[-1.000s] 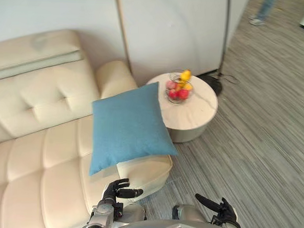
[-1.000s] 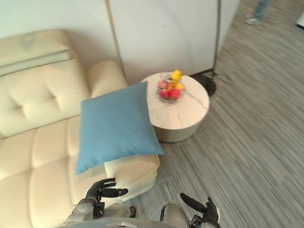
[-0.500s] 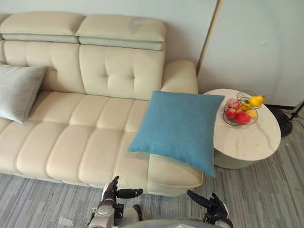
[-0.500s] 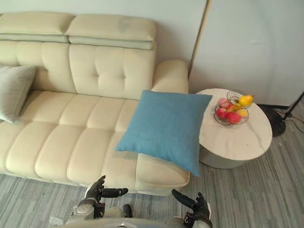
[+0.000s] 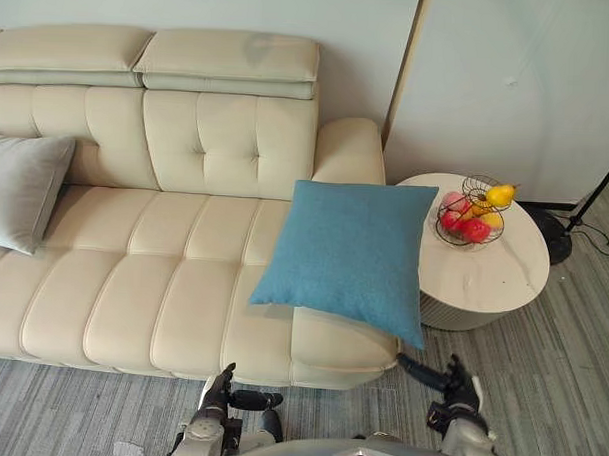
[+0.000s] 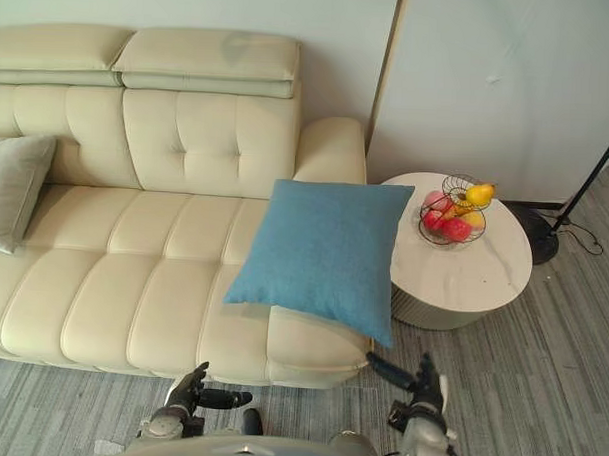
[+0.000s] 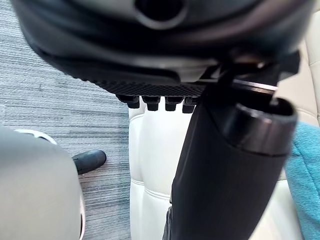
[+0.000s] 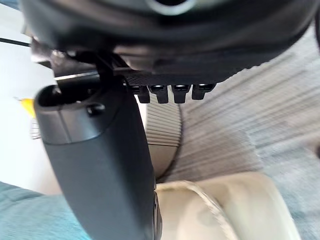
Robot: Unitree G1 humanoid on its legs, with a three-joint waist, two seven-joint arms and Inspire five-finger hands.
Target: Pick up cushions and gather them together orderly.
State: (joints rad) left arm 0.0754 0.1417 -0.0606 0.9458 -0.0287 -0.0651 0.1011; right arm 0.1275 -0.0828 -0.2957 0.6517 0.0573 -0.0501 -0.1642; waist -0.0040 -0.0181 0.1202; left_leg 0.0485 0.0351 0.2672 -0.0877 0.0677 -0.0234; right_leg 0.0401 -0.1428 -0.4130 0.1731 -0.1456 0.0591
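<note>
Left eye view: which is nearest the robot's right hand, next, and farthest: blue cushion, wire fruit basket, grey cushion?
From the right hand:
1. Blue square fabric cushion, on the right end of the sofa.
2. Wire basket of fruit, on the round table.
3. Grey cushion, far left on the sofa.

No writing, label, number or sign can be read anywhere. The blue cushion [image 5: 349,255], the grey cushion [image 5: 21,188], the sofa [image 5: 152,283], the round worktop [image 5: 488,274] and the wire fruit basket [image 5: 475,209] on it all show plain, unmarked surfaces.
</note>
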